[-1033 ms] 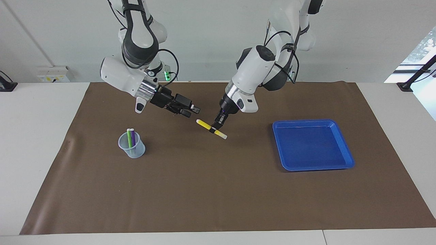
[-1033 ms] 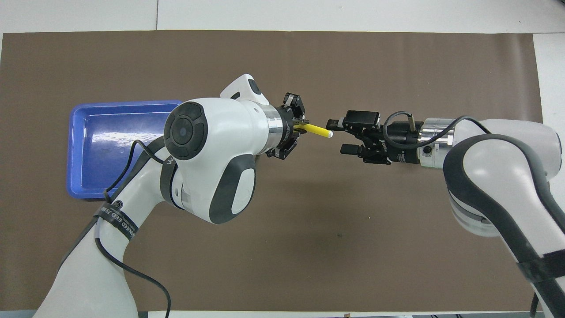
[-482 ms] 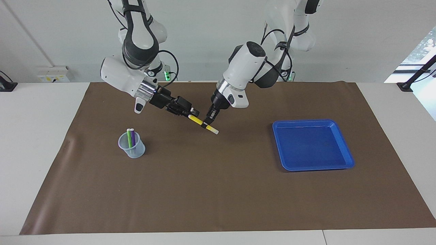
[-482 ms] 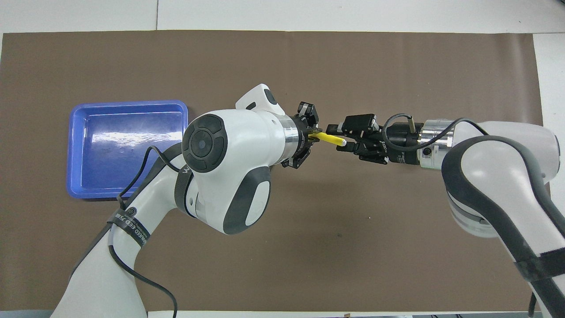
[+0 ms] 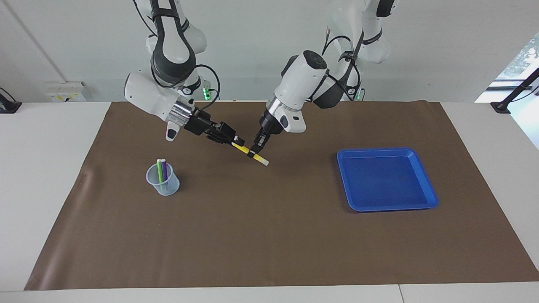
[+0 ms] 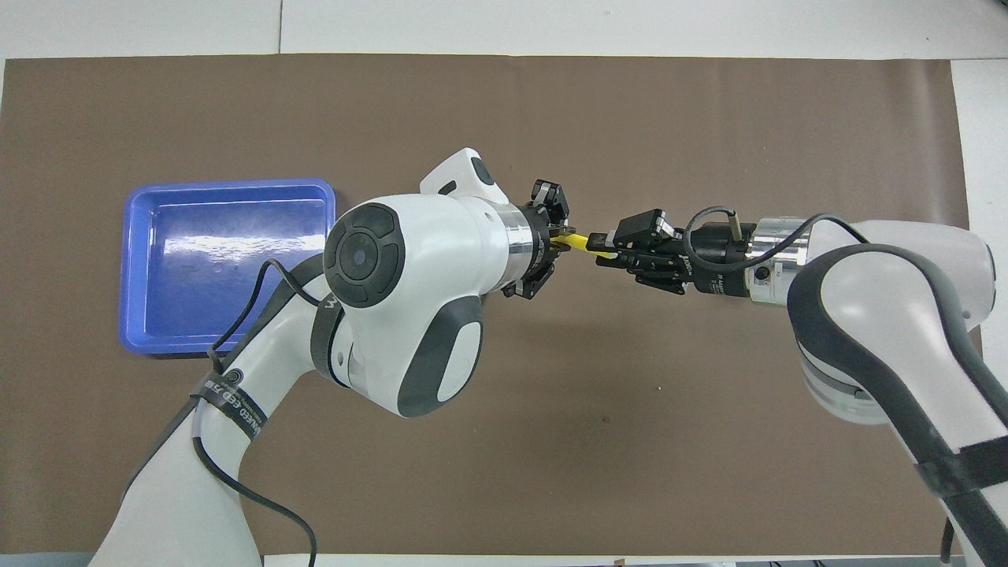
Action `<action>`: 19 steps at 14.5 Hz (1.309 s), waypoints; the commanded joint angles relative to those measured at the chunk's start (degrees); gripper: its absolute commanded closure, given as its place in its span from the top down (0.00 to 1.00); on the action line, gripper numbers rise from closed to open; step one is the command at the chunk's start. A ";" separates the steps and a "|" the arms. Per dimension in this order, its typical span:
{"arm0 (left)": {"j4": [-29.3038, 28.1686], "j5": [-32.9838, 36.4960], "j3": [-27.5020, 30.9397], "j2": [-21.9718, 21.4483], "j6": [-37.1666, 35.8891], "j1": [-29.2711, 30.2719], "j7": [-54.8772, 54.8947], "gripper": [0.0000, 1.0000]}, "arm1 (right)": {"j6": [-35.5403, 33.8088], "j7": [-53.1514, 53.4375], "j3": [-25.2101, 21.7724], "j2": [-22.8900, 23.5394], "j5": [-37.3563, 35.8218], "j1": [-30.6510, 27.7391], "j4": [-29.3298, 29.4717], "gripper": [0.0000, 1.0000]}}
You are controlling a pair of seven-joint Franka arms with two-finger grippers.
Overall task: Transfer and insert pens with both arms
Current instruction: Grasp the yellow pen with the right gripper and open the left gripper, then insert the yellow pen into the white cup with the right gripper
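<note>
since the earlier frames, the left arm came toward the nearly still right gripper over the middle of the mat, and has brought the free end of the yellow pen (image 5: 251,154) between its fingers.

facing view: the left gripper (image 5: 254,152) comes down steeply and clamps the yellow pen near its pale cap end, so the pen hangs tilted in the air above the brown mat (image 5: 269,235). the right gripper reaches in almost level, and its fingers seem closed around the yellow end. the green pen (image 5: 159,169) and the purple pen (image 5: 164,170) stand already in the clear cup (image 5: 163,181), toward the right arm's end of the table. the blue tray (image 5: 386,179) toward the left arm's end has nothing in it.

overhead view: only a short piece of the yellow pen (image 6: 577,242) shows between the left gripper (image 6: 562,243) and the right gripper (image 6: 605,246). the right fingers look narrowed onto it, and the left ones are mostly hidden under the wrist.

i judge two pens are done. the third is in the middle of the handover; the left claw must still let go, then the right arm carries the pen to the cup and inserts it.
</note>
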 commanded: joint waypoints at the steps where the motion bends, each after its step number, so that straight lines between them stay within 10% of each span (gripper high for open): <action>1: 0.14 -0.78 0.47 0.59 -0.33 -1.39 0.02 0.00 | 0.28 -1.43 0.53 -0.75 1.65 -0.23 0.06 0.00; 5: 0.05 -0.17 0.56 0.59 -0.33 -1.39 0.55 0.00 | -0.07 -1.34 0.53 -0.75 1.65 -0.41 0.15 0.00; 6: 0.05 -0.17 0.65 0.59 -0.42 -1.30 1.68 0.18 | -0.07 -1.34 0.53 -0.75 1.65 -0.41 0.24 0.00; 7: -0.04 0.01 0.74 0.51 -0.76 -1.22 4.39 0.69 | -0.15 -1.25 0.53 -0.75 1.65 -0.49 0.24 0.00; 8: -0.47 0.96 0.83 0.16 -1.90 -0.78 7.29 1.00 | -0.24 -1.34 0.53 -0.75 1.56 -0.58 0.41 0.00; 11: -2.41 4.75 1.00 -1.95 -6.72 2.20 16.60 1.00 | -4.35 -1.60 0.18 0.21 -1.93 -2.07 2.42 0.00; 19: -6.62 5.54 1.09 -7.83 -20.98 14.41 49.64 1.00 | -27.91 -12.38 0.18 6.27 -46.90 -11.92 23.24 0.00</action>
